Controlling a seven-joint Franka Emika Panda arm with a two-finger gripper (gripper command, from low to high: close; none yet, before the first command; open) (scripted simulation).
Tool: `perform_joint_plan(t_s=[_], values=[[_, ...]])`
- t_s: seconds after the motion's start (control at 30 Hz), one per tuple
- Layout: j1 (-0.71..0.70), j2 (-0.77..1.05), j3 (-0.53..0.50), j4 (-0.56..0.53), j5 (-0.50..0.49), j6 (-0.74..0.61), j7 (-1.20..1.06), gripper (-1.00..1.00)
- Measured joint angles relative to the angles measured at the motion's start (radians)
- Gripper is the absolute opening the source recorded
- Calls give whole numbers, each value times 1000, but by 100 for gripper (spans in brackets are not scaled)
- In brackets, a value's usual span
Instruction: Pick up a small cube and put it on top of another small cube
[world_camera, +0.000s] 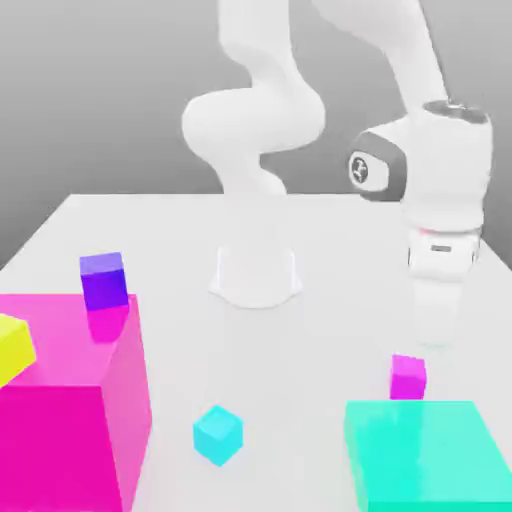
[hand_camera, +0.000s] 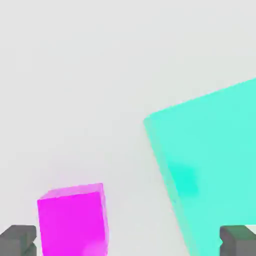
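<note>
The small magenta cube (world_camera: 407, 376) (hand_camera: 73, 220) sits on the white table (world_camera: 300, 380), just beside the far edge of the teal block (world_camera: 428, 452) (hand_camera: 210, 170). The gripper (world_camera: 433, 335) (hand_camera: 128, 240) hangs just above the cube, a bit toward the exterior view's right. In the hand view its two gray fingertips (hand_camera: 18, 240) are far apart, so the jaws are wide and hold nothing. The cube lies between them, close to one finger. The yellow cube (world_camera: 14, 348) sits far off at the exterior view's left, and seems to rest on the big magenta block (world_camera: 70, 400). A purple cube (world_camera: 104, 281) sits on that block. A cyan cube (world_camera: 217, 434) lies near the front.
</note>
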Motion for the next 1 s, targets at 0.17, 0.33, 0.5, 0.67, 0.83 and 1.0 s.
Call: perform_joint_plan(t_s=[0.17, 0.33, 0.5, 0.67, 0.83, 1.0], values=[[65, 182, -84, 25, -86, 144, 53, 0], [78, 218, -99, 32, -100, 172, 64, -100], [63, 175, -81, 24, -86, 138, 53, -100], [37, 4, -39, -4, 8, -4, -16, -100], [-130, -31, -112, 144, 30, -188, -38, -100], [-301, -42, -190, 325, 35, -379, -48, -100]])
